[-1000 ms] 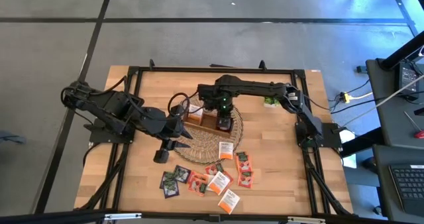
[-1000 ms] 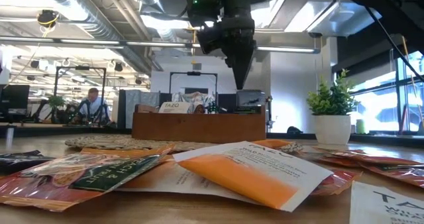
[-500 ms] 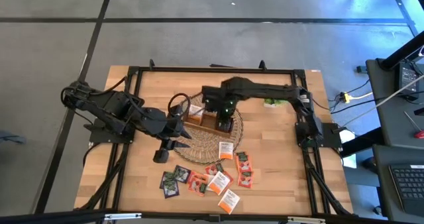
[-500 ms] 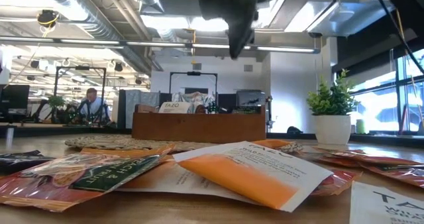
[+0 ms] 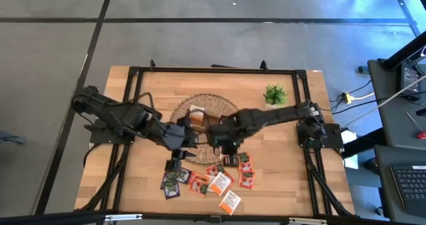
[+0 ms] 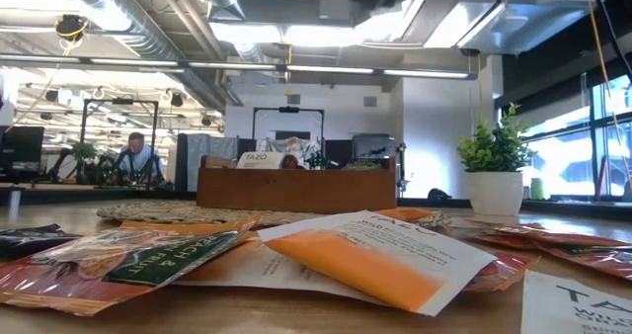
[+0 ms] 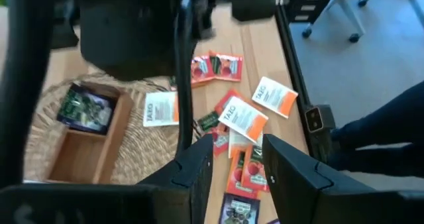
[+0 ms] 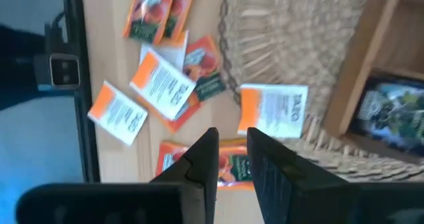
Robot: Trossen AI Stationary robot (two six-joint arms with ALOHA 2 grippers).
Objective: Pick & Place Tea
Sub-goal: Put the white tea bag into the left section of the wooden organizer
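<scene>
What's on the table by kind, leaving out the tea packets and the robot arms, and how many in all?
wooden tray: 1
woven mat: 1
potted plant: 1
Total: 3

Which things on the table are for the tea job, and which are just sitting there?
For the job:
- small flat square tea sachets, orange, white and red, loose on the table
- brown wooden compartment tray
- round woven wicker mat under the tray
- left gripper and right gripper, above the sachets

Just sitting there:
- small green potted plant
</scene>
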